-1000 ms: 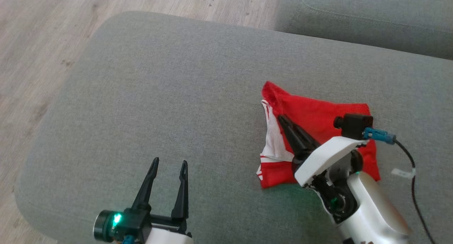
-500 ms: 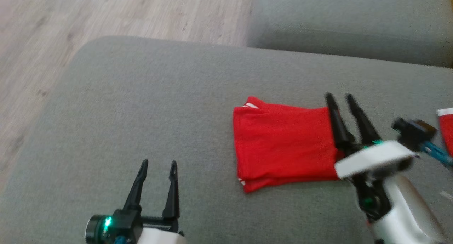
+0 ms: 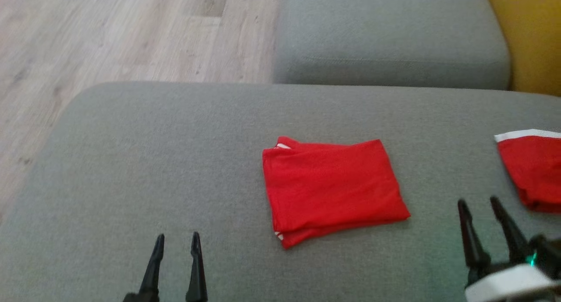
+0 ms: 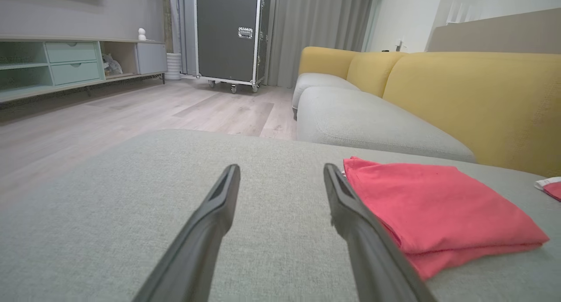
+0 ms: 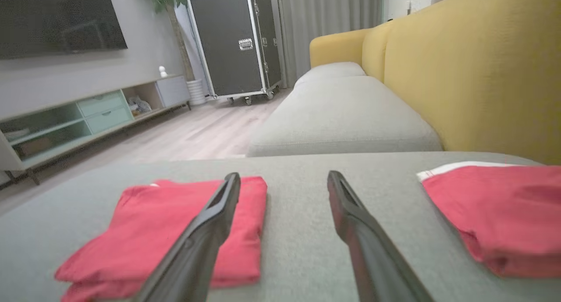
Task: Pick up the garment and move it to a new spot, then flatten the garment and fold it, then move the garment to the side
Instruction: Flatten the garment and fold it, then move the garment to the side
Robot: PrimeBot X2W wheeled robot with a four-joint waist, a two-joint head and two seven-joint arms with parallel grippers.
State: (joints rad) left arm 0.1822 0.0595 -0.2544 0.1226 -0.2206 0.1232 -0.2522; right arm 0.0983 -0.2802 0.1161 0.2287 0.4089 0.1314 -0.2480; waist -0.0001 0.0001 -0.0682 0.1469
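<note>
Head view looks down on a pale wooden floor and a wide grey cushion that takes up most of the scene. A second grey seat sits behind it, with a yellow backrest at the far right. From the right wrist view, a black wheeled case stands against the far wall.

The red garment lies folded into a neat, flat rectangle near the middle of the cushion, with a sliver of white trim at its far left corner. Another red garment with a white band lies well apart from it, at the cushion's right edge.

The right gripper hangs low between the two garments, touching neither, its fingers spread and empty. The left gripper sits over bare cushion to the left of the folded garment, released as well, with nothing between its fingers.
</note>
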